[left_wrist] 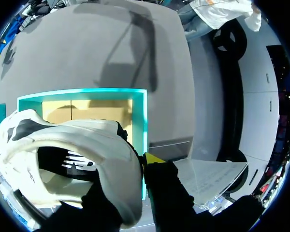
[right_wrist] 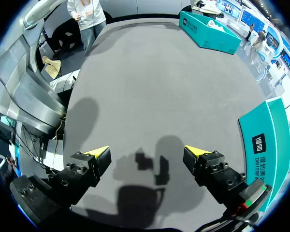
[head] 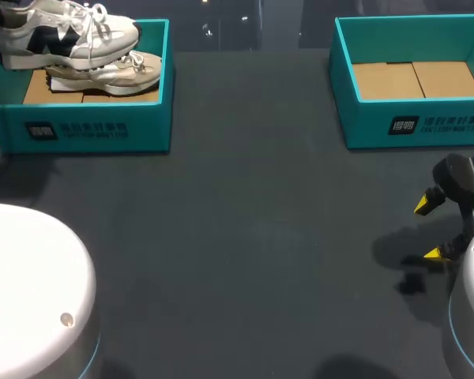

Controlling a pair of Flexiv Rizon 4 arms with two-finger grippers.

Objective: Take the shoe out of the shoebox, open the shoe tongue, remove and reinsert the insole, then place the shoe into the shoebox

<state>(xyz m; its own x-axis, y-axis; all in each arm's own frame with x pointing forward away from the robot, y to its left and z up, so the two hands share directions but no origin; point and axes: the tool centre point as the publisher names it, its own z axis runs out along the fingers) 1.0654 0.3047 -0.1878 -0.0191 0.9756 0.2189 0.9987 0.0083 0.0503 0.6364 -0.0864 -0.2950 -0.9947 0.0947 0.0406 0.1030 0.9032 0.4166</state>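
Left tool is clamped on the white shoe. One black finger with a yellow tip presses the outside of the padded collar, and the other reaches into the opening, where its tip is hidden. From the left wrist the shoe fills the space around the fingers, its dark inner lining facing the camera. Ahead of it lies the left shoebox, teal-walled, with a brown cardboard floor.

From the head camera the shoe sits at about 11 o'clock, white with dark panels and white laces. It is lifted above the left shoebox with its toe pointing toward 3 o'clock. A second shoe, pale beige, lies under it inside the same box, the two so close that I cannot tell whether they touch.

The right tool hangs low over the dark grey bench at about 4 o'clock. Its fingers stand wide apart with nothing between them. From the right wrist, the right tool casts a shadow on the bench below it. The right shoebox stands at about 1 o'clock, well apart from the left one, showing its cardboard floor. It appears beside the right tool in that wrist view.
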